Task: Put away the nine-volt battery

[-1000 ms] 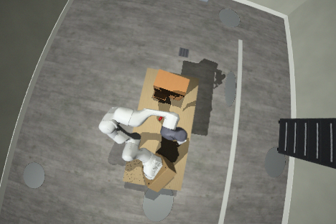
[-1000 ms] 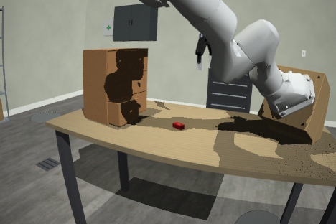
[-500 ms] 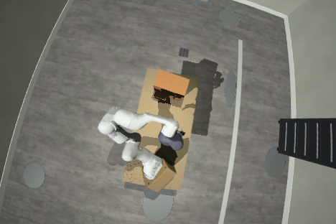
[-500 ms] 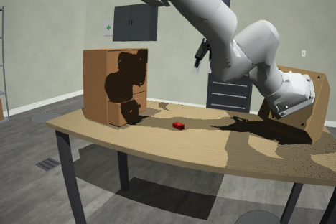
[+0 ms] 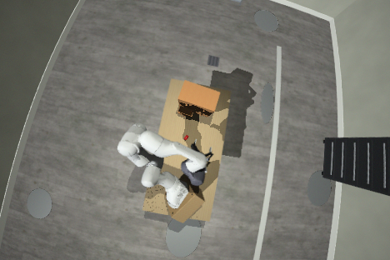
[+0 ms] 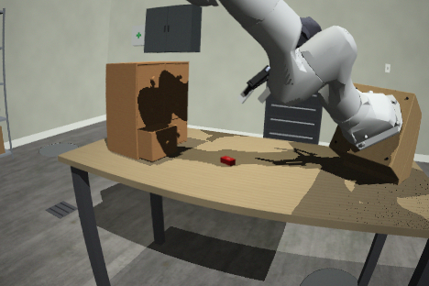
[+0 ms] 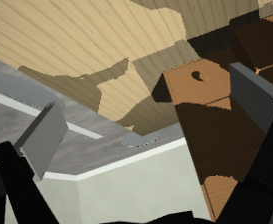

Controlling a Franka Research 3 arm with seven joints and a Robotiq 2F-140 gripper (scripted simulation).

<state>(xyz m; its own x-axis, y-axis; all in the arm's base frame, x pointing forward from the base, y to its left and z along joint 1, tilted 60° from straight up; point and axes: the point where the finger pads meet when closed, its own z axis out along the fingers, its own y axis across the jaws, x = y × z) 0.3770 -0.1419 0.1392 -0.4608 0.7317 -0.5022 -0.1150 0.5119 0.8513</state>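
Observation:
The small wooden chest (image 5: 199, 95) (image 6: 123, 105) stands at the far end of the table (image 5: 168, 110) (image 6: 275, 192). Its lowest drawer (image 6: 158, 144) sticks out a little, in deep shadow; I cannot see what is in any drawer. The red nine-volt battery (image 5: 187, 137) (image 6: 227, 160) lies flat on the table in front of the chest. My gripper (image 5: 202, 148) (image 6: 254, 88) (image 7: 143, 97) is open and empty. It hangs high above the table, to the right of the battery, tilted towards the chest. The wrist view shows part of the chest, but not the battery.
The arm's slanted wooden base block (image 5: 187, 210) (image 6: 399, 147) (image 7: 200, 96) stands on the near end of the table. The table's edge and the grey floor (image 7: 87, 143) show under the gripper. A grey filing cabinet (image 6: 293, 119) stands behind the table.

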